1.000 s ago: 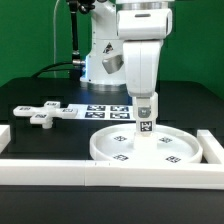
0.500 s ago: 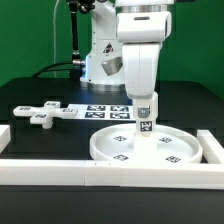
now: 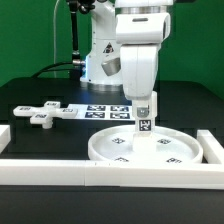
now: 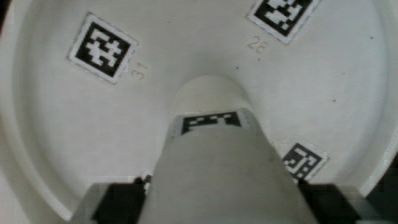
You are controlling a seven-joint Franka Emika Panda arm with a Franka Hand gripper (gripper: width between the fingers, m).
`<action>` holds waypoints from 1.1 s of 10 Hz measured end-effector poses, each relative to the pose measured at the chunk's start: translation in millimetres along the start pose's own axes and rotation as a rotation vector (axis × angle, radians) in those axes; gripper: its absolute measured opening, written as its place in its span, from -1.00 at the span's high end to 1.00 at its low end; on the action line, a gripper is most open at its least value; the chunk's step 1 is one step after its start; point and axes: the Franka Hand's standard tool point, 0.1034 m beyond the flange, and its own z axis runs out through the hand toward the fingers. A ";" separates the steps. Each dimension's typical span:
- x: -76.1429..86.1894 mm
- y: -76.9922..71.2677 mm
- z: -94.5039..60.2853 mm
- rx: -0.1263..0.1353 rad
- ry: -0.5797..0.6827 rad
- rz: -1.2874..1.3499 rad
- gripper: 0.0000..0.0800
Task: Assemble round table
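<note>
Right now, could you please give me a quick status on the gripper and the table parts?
Gripper shut on leg, upright on disc. Cross foot loose, exterior view's left. Nothing seen in the way.

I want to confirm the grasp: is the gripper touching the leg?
Touching. In the wrist view the gripper has both fingers flush against the leg, no gap.

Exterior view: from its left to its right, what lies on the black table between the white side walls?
White cross-shaped plastic foot, thin flat white marker board, large white rimmed plastic disc. The white tagged cylinder leg in the gripper overlaps the disc, so it is left out.
</note>
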 end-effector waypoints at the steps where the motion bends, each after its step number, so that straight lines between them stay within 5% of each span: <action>1: 0.1 0.0 0.0 0.000 0.001 0.019 -0.02; 11: -0.5 -0.4 1.4 0.017 0.037 0.872 -0.02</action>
